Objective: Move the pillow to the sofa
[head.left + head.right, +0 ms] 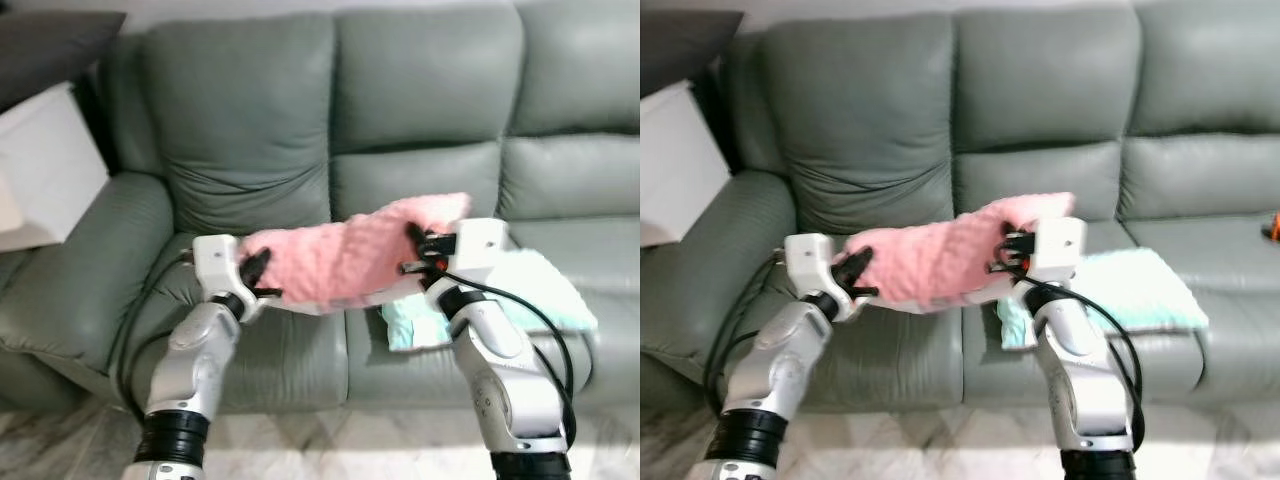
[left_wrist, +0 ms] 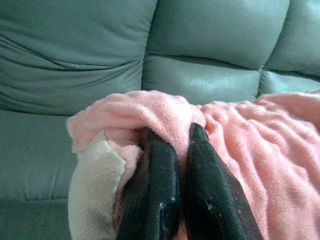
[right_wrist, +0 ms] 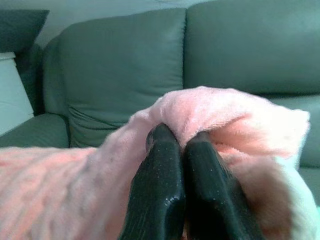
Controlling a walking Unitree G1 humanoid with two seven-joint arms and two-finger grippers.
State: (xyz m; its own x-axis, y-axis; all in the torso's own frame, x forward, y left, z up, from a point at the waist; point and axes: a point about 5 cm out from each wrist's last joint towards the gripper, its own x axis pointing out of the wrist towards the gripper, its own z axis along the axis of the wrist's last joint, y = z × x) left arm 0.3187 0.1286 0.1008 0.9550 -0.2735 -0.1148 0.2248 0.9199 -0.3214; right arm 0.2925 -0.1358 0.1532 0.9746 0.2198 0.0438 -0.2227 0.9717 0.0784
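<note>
Pinched at its two ends by the left gripper point(image 1: 262, 275) and right gripper point(image 1: 412, 250), the fluffy pink fleece pillow point(image 1: 345, 262) is held above the grey leather sofa's point(image 1: 420, 90) front edge, release judged outstanding.

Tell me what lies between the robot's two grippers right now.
The pink pillow spans the whole stretch: the left gripper pinches one end, the right gripper the other, held above the grey sofa seat. The left eye view shows this.
</note>
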